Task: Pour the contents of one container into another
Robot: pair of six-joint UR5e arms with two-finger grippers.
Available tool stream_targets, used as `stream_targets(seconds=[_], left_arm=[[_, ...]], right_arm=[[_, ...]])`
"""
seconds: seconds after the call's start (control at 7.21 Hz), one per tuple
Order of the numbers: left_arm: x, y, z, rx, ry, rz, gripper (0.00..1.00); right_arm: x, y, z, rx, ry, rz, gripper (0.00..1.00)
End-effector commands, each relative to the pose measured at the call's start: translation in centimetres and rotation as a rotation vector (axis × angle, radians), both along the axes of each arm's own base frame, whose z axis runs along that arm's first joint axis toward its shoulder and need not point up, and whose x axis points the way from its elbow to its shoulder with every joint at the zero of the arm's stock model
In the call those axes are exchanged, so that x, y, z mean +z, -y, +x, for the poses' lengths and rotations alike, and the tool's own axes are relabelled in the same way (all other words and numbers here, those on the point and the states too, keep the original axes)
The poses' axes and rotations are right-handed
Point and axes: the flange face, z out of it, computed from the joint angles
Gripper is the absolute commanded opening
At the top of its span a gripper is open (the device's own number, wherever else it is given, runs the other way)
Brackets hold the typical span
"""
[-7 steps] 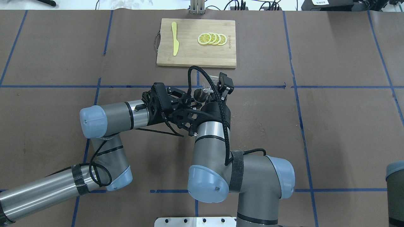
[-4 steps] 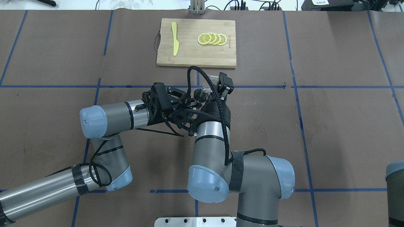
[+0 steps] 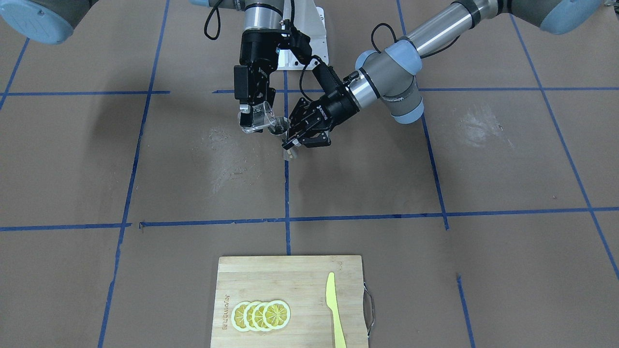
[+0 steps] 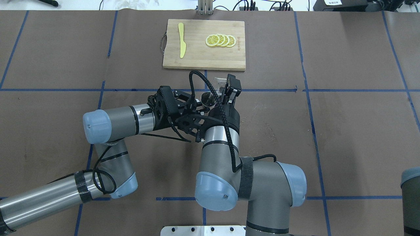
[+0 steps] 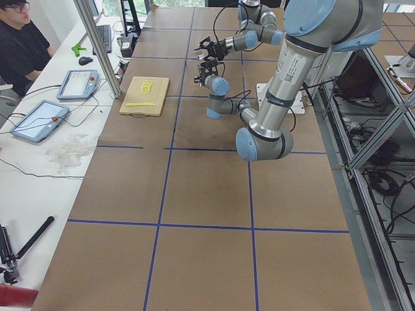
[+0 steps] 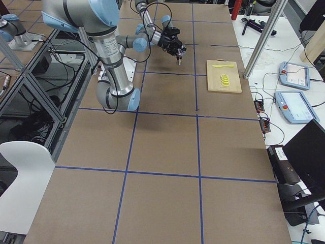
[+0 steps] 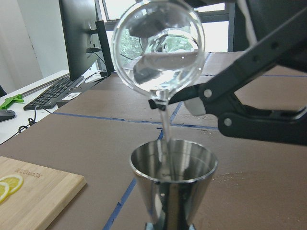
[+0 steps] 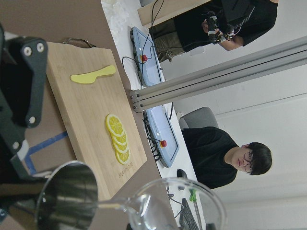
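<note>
Two containers met over the table centre. Nearest in the left wrist view, the jigger (image 7: 173, 184) stood upright with its mouth up, the left gripper (image 3: 291, 141) closed on it. Directly above, the cup (image 7: 158, 52) lay tipped with its lip pointing down at the jigger mouth, pinched by the right gripper (image 3: 252, 115). A thin stream (image 7: 165, 129) joined lip to cone. Lip and mouth were near but apart. Beyond lay the board (image 4: 203, 62) with lemon slices (image 4: 220, 40).

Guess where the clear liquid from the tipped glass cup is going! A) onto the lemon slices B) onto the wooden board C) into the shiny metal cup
C: a thin stream runs from the glass cup into the metal jigger below it.
</note>
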Motion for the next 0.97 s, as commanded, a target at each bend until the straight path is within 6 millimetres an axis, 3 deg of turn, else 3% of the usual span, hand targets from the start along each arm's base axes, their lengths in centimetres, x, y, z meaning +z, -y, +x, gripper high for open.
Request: stream_targets(seconds=[0.0, 0.83], left_arm=[[0.00, 0.00, 0.00, 0.000, 0.000, 0.000, 0.00], [0.00, 0.00, 0.00, 0.000, 0.000, 0.000, 0.00]], right_arm=[[-0.01, 0.00, 0.01, -0.001, -0.002, 0.001, 0.00], [0.08, 0.04, 0.01, 0.001, -0.016, 0.007, 0.00]])
